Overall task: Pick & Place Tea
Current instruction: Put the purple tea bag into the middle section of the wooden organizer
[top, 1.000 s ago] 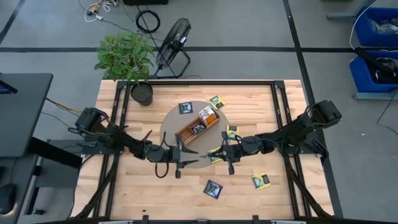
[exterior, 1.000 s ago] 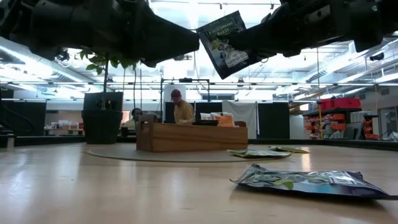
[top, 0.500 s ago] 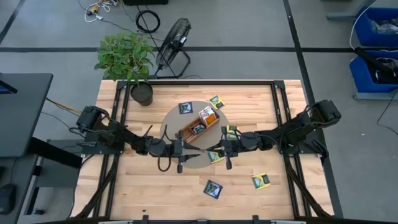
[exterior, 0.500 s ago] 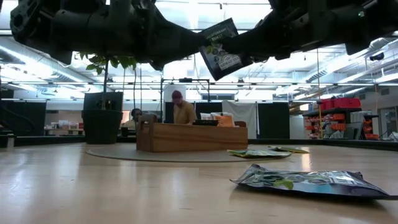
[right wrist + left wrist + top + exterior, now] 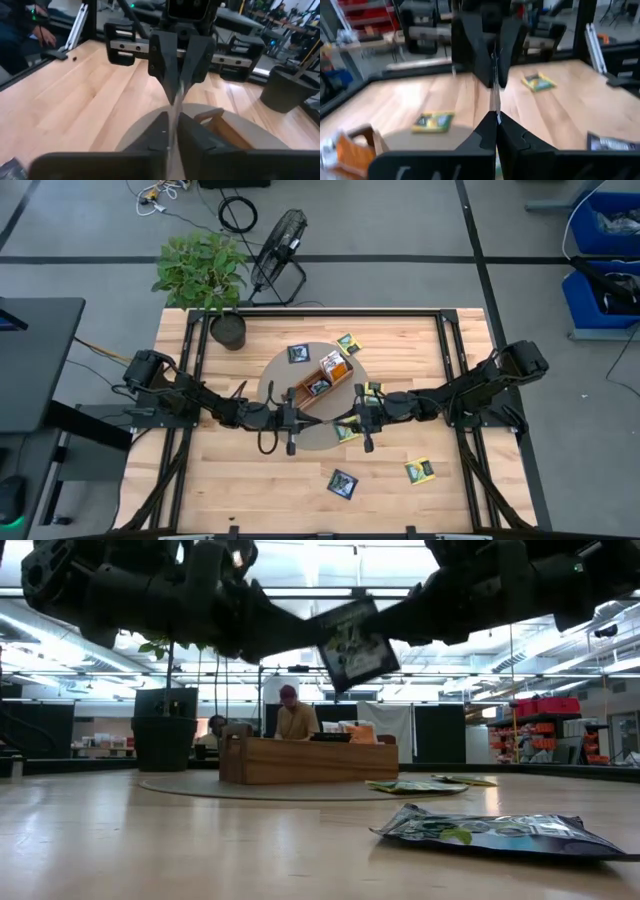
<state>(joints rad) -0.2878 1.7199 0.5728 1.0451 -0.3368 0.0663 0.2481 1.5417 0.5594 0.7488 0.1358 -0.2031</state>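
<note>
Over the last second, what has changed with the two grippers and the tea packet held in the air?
The left gripper moved toward the right gripper and closed on the tea packet, which the right one was holding up above the table. The left now grips it, a handover; whether the right has released is not clear. The wooden tray and the packets lying on the table stayed in place.

Dark tea packet [image 5: 357, 640] airborne, tilted; others scattered.
</note>
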